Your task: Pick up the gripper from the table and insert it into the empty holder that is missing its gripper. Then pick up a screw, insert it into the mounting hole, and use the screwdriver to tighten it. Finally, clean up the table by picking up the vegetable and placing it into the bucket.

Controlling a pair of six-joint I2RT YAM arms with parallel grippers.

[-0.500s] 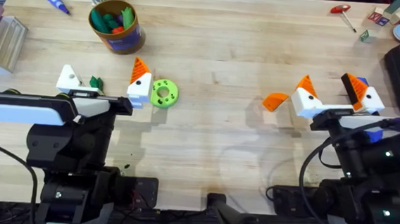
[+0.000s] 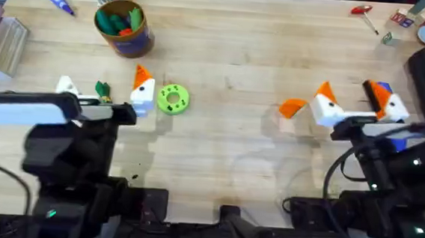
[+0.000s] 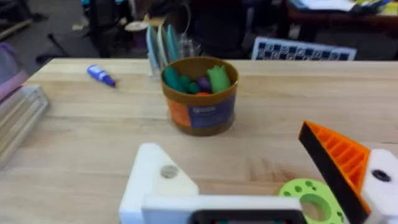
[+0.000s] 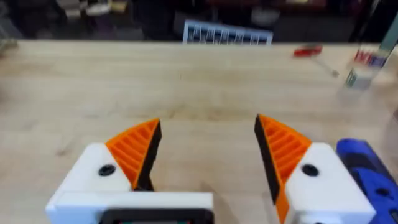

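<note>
The loose orange gripper [image 2: 293, 107] lies on the table [image 2: 231, 60], just left of my right gripper [image 2: 347, 95], which is open with orange pads on both fingers [image 4: 208, 124]. The blue screwdriver [image 4: 367, 171] lies close beside its outer finger. My left gripper [image 2: 103, 89] is open too. One of its fingers is the bare white holder [image 2: 67, 86] [image 3: 155, 180]; the other carries an orange pad [image 3: 336, 155]. The dark green vegetable [image 2: 103, 90] lies between those fingers. The bucket [image 2: 123, 26] [image 3: 202, 93] stands beyond, with toy vegetables inside.
A lime-green disc with holes [image 2: 172, 99] sits right of the left gripper's padded finger. A small blue-purple marker [image 2: 61, 3] lies far left, and a red-handled tool [image 2: 366, 13] far right. Clear plastic boxes [image 2: 4, 44] stand at the left edge.
My left arm has shifted a little to the left and risen nearer the camera, so the vegetable now shows more fully between its fingers. The right arm is unchanged.
</note>
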